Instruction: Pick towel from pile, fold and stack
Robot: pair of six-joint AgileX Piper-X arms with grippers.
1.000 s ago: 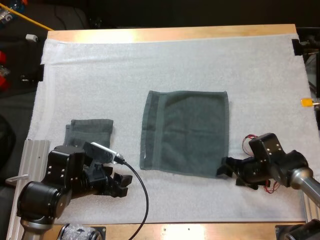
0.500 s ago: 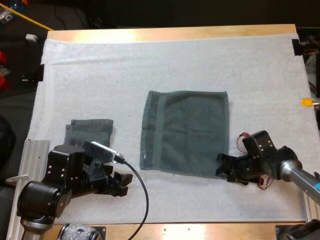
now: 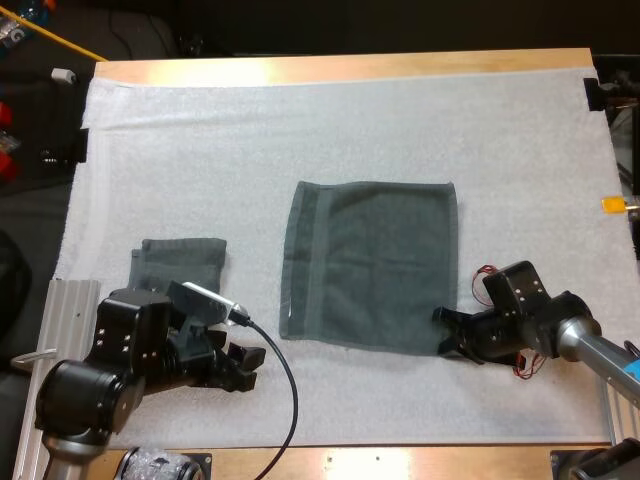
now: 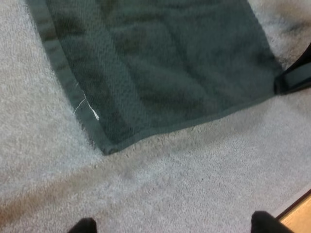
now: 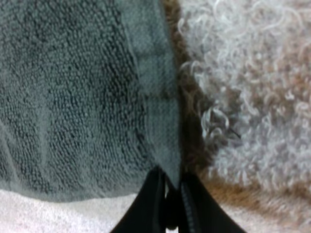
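Over the last half second our right gripper (image 3: 447, 334) has crept a little further in to the near right corner of the flat dark grey-green terry towel (image 3: 375, 265), while the left arm has kept its place. Up close, its two black fingers (image 5: 148, 204) stand almost together with the towel's hem between them. We judge them pinched on that corner, though the view is too tight to show how much cloth they have.

That thin bite is the worry. If only the hem's edge is caught, it may slip free on the lift, and the fold would land skewed. The fingertips sit right down in the pile of the white fleecy mat (image 3: 300, 120) and could snag it and drag it up with the towel. Lifting by one corner alone would also twist the cloth.

The right arm reaches in low from the right, its fingers pointing across the mat. Our left gripper (image 3: 245, 365) hangs high near the towel's near left corner, fingers spread wide and clear of the cloth.

The towel lies flat mid-mat. A small folded dark grey-green towel (image 3: 180, 262) sits well to its left, just beyond the left arm.
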